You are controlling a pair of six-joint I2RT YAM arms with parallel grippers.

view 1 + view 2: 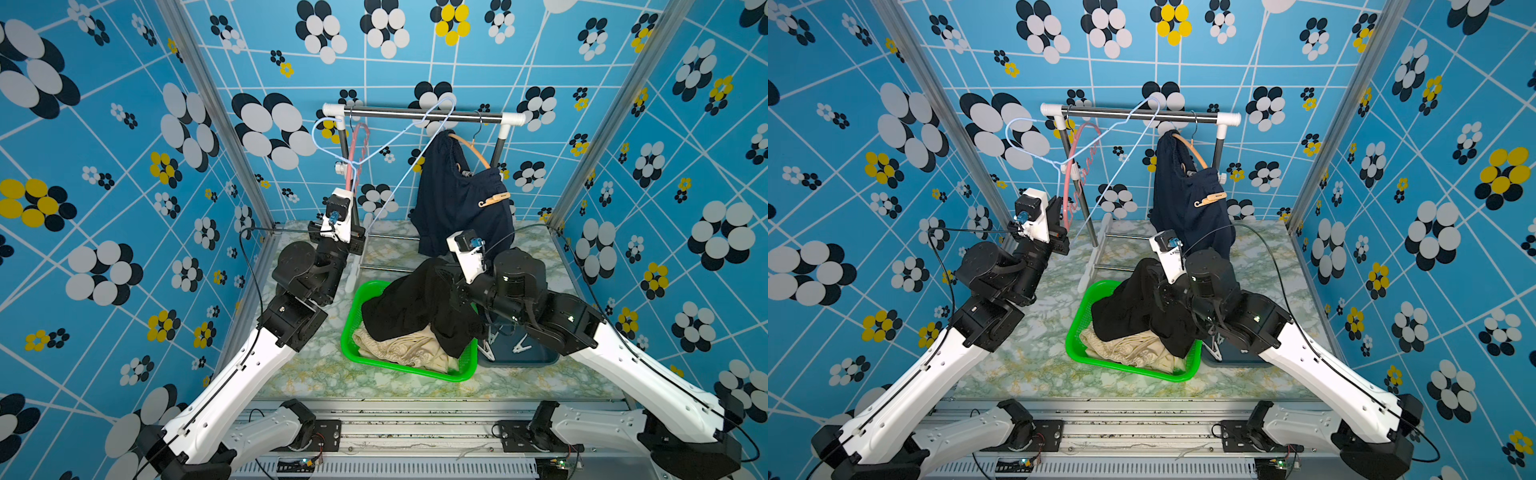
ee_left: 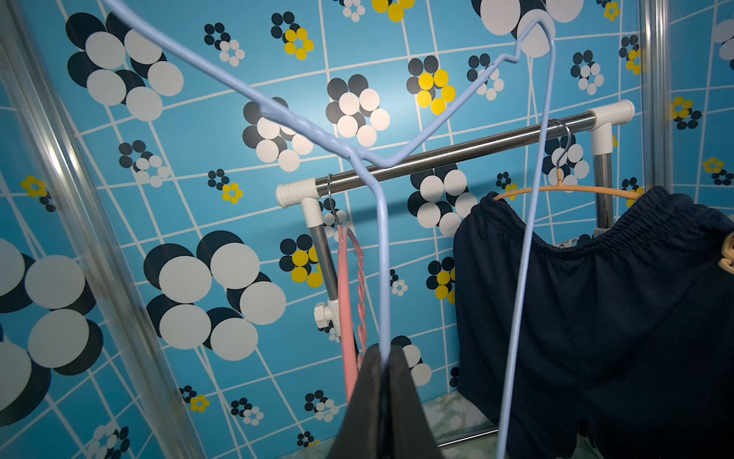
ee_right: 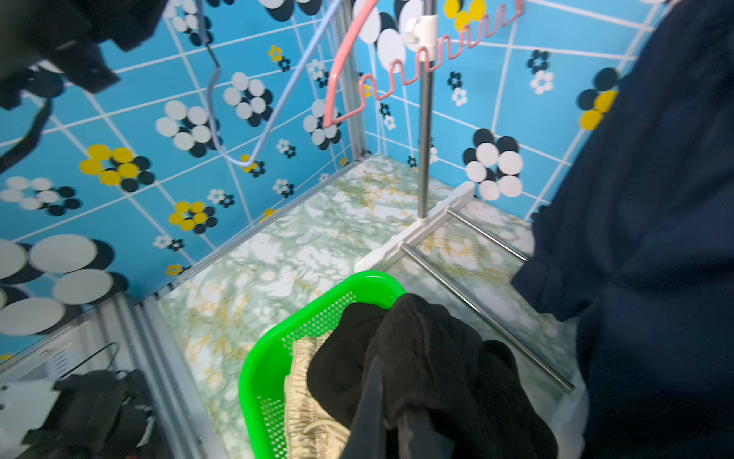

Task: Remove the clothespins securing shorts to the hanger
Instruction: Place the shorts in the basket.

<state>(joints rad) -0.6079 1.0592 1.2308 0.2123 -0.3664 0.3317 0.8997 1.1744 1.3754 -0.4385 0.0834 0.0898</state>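
Black shorts (image 3: 437, 349) gripped, right end effector (image 3: 391, 397); blue hanger (image 2: 381, 258), left end effector (image 2: 384, 357).

The table (image 1: 316, 374) has a green-and-white marbled surface with yellow veining. Standing directly on it are a green mesh basket (image 1: 352, 320) near the middle and a dark blue tray (image 1: 536, 355) just beside the basket's right side. Behind them are the clothes rack's white foot (image 1: 353, 274) and metal cross bars (image 1: 388, 237).

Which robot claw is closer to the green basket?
Right. The right claw grips the black shorts just above the green basket. The left claw holds the blue hanger up by the rack, well away from it.
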